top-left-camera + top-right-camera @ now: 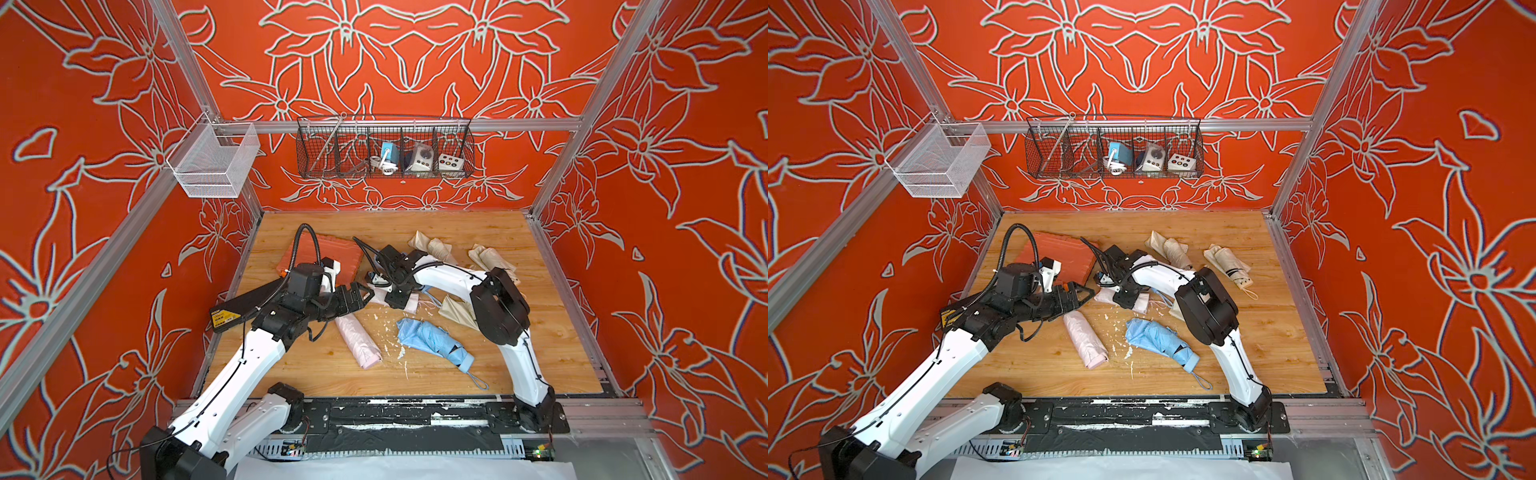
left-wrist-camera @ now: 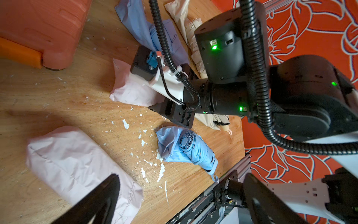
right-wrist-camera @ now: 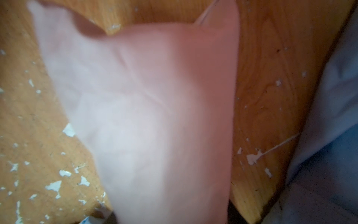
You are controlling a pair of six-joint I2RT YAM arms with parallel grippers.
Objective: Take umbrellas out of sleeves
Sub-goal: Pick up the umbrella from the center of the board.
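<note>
A light wooden tabletop [image 1: 548, 340] bears everything. Two white-and-black arms reach across it. The left gripper [image 1: 362, 301] hangs with its jaws spread wide and empty above the far end of a plump pale pink sleeve [image 1: 359, 345]. This smooth fabric tube lies flat left of centre, and its contents are hidden. The right gripper [image 1: 398, 302] points down at mid-table, closed on a thick pale pink sleeve [image 3: 145, 116]. Its jaws are out of sight, but in the right wrist view the blurred cloth narrows toward them and lifts off the wood. Behind the left gripper sits an orange ribbed plastic tool case [image 1: 328, 249]. A light blue pleated umbrella [image 1: 432, 340] lies out of any sleeve just right of the plump tube, with its handle and wrist loop toward the near edge and crumpled blue cloth at its other end. A cream pleated umbrella [image 1: 434, 248] and a second cream umbrella [image 1: 490, 259] lie bare near the back. A third cream umbrella [image 1: 455, 309] shows partly under the right arm. White flakes [image 1: 401, 353] speck the wood between the pink tube and the blue umbrella.
</note>
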